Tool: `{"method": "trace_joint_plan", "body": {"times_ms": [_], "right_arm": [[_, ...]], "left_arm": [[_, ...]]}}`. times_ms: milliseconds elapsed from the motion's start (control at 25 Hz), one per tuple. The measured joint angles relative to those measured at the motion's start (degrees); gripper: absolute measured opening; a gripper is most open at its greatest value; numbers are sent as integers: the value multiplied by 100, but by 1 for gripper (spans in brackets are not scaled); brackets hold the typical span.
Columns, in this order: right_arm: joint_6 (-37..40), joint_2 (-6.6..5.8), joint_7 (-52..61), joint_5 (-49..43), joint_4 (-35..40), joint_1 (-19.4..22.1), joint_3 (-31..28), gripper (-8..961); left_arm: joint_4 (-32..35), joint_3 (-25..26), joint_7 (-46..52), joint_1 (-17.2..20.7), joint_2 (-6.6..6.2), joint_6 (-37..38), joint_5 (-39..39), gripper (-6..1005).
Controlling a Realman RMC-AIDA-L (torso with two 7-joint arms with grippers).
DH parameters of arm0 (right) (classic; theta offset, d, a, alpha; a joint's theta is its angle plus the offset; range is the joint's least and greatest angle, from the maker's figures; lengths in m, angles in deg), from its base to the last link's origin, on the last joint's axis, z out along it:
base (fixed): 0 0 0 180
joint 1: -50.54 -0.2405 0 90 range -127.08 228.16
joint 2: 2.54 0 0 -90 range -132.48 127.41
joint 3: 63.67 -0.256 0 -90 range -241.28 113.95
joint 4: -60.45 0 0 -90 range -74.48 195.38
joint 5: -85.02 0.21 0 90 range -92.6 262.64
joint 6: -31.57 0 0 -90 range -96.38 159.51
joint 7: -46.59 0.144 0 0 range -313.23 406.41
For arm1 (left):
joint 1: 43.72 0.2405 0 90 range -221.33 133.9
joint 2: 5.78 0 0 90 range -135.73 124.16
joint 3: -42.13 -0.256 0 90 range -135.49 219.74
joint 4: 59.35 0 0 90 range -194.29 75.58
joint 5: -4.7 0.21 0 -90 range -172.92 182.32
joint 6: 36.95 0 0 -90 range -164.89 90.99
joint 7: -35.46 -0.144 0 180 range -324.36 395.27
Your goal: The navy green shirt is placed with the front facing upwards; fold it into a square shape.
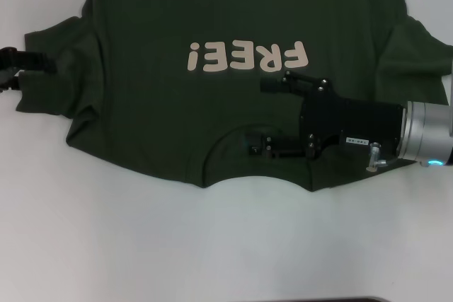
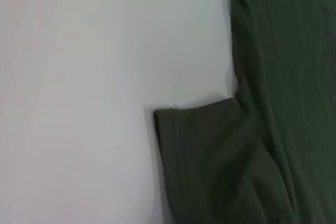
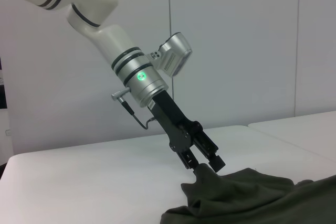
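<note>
The navy green shirt is spread face-up on the white table. The right gripper is held open over the collar; the left gripper is open at the shirt's left sleeve.

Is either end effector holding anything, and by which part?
The left end effector holds nothing, open over the navy green shirt at its sleeve edge. The right end effector holds nothing.

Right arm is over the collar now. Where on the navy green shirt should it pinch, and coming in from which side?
Judging by the pose, pinch the shoulder seam just beside the neck opening of the navy green shirt, coming in from the right. The right gripper already hovers open there, and the cloth lies flat, collar nearest the robot. The left gripper is at the left sleeve.
</note>
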Motion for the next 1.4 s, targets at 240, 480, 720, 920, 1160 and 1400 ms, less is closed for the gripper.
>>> {"method": "trace_joint_plan", "body": {"times_ms": [240,480,720,920,1160,1400], "right_arm": [[1,0,-2,0,1,0,-3,926],[16,0,-3,0,1,0,2,926],[26,0,1,0,5,0,-4,926],[26,0,-1,0,7,-5,-4,926],[26,0,-6,0,3,-9,-4,926],[26,0,-5,0,5,-17,-4,926]], "left_arm": [[0,-27,-3,-12,23,-45,5,798],[0,-156,-6,-15,45,-178,1,744],[0,-269,32,-46,57,-175,17,630],[2,-310,41,-54,43,-148,23,346],[11,-322,32,-55,35,-137,35,106],[35,-322,31,-58,29,-46,34,11]]}}
